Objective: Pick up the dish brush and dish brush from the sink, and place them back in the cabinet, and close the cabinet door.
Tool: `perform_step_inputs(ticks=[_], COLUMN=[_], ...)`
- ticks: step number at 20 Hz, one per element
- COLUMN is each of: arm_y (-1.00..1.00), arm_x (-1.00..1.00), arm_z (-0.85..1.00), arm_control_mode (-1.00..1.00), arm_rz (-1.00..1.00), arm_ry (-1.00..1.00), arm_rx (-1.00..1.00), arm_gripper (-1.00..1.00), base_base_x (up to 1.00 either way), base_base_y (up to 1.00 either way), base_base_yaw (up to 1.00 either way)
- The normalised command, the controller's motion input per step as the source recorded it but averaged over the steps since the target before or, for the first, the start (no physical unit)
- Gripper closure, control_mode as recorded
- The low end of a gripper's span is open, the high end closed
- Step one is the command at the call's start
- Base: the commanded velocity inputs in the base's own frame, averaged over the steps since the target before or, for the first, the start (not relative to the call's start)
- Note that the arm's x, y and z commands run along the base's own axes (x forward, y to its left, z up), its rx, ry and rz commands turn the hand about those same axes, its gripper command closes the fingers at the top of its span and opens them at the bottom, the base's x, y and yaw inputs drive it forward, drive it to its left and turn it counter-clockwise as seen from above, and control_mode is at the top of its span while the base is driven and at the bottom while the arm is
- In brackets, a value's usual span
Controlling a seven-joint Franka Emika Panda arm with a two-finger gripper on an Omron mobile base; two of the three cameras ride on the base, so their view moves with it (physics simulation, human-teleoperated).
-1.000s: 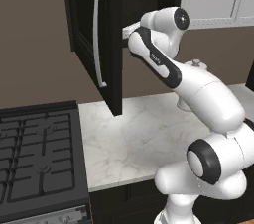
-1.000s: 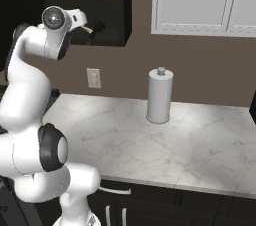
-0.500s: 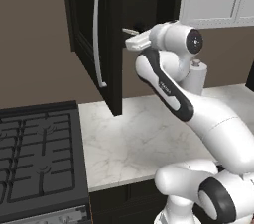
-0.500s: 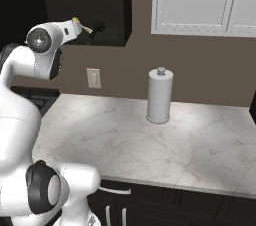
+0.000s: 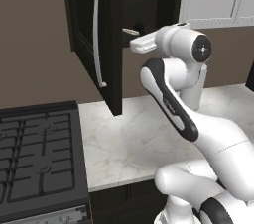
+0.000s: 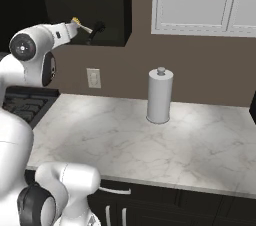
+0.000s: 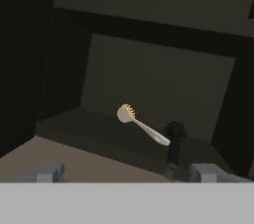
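Note:
Inside the open black cabinet (image 7: 149,79) both dish brushes rest on the shelf floor. The pale one (image 7: 141,126) lies flat, its round head with yellow bristles pointing away from me. The black one (image 7: 173,138) lies just to its right, its handle toward me. My gripper (image 7: 126,172) is open and holds nothing, hovering at the cabinet's front edge, a short way from both brushes. From the side, the hand (image 5: 141,43) sits level with the shelf beside the cabinet door (image 5: 111,44), which stands wide open with its silver bar handle (image 5: 97,39). The sink is out of view.
A marble counter (image 6: 150,140) runs below the cabinet, with a paper towel roll (image 6: 159,96) standing near the wall and an outlet (image 6: 93,78) behind. A black gas stove (image 5: 34,158) is at the left. White wall cabinets (image 6: 200,0) hang to the right.
The hand has drawn back a little out of the cabinet while the elbow swung right. The jaws stayed open, and both brushes stayed on the shelf.

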Motion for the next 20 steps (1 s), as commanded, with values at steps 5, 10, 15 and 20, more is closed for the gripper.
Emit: perform_step_inputs(ticks=[5, 10, 15, 20], arm_y=[-0.05, -0.07, -0.02, 0.0], arm_x=[-0.38, -0.34, -0.4, -0.44], arm_z=[0.19, 0.21, 0.11, 0.0], arm_control_mode=[-1.0, -1.0, -1.0, -1.0], arm_rz=[-0.05, -0.06, -0.05, -0.04], arm_ry=[0.0, 0.0, 0.0, 0.0], arm_rx=[0.0, 0.0, 0.0, 0.0], arm_gripper=[-1.0, -1.0, -1.0, -1.0], base_base_x=[0.0, 0.0, 0.0, 0.0], base_base_y=[0.0, 0.0, 0.0, 0.0], base_base_yaw=[0.0, 0.0, 0.0, 0.0])
